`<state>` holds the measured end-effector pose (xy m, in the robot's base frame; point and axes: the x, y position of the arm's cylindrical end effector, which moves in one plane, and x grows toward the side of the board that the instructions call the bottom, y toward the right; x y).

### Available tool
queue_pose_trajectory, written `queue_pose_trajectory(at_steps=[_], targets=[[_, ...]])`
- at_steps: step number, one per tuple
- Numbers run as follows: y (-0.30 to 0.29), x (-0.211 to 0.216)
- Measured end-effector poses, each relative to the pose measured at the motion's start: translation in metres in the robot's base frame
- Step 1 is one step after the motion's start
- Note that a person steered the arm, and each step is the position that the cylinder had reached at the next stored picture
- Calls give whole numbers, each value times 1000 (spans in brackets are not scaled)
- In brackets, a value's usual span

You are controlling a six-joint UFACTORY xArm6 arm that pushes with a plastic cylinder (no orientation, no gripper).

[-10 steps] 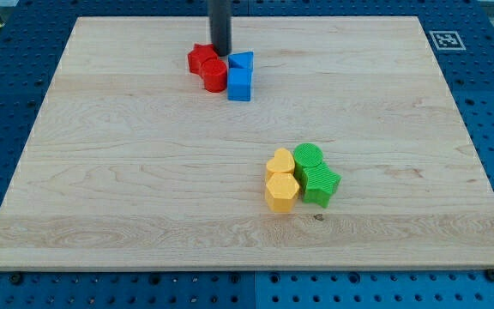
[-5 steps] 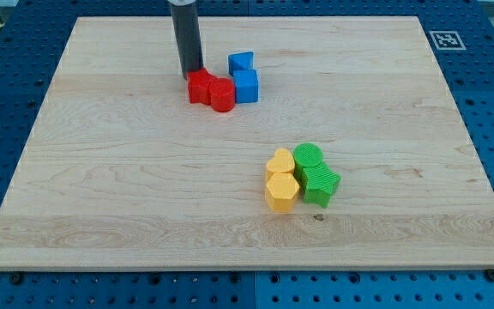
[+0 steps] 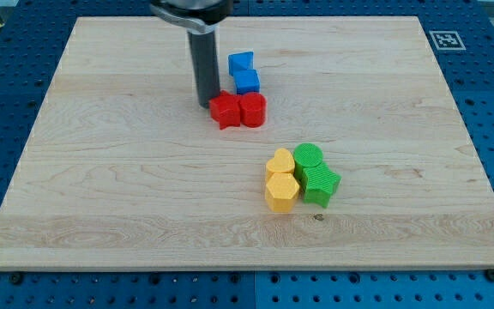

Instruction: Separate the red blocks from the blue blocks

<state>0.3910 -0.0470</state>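
1. In the upper middle of the table (image 3: 101,189), my tip (image 3: 205,105) stands on the wood just to the view's left of the red star-shaped block (image 3: 225,111), touching it or very nearly so.
2. There is no pincer on this arm, only the dark rod, so nothing is gripped and every move must be a push.
3. The red blocks look small, light and rigid, with smooth plastic faces; I judge they will slide readily on the wood and may turn if struck off-centre, so the push should go through the middle of a side face.
4. The red star-shaped block and the red cylinder (image 3: 252,110) sit side by side and touching, the cylinder on the view's right.
5. The blue cube (image 3: 247,81) lies just above the cylinder, close to it or touching, with the second blue block (image 3: 240,62), of triangular shape, directly above the cube.
6. The reds are barely parted from the blues; more pushing toward the view's bottom seems needed.
7. Yellow blocks (image 3: 280,180) and green blocks (image 3: 316,175) cluster well apart, lower right.
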Motion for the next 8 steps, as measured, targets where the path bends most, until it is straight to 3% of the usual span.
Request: queue_pose_trajectory(at_steps=[4,6,8], targets=[[99,36],[31,39],[36,83]])
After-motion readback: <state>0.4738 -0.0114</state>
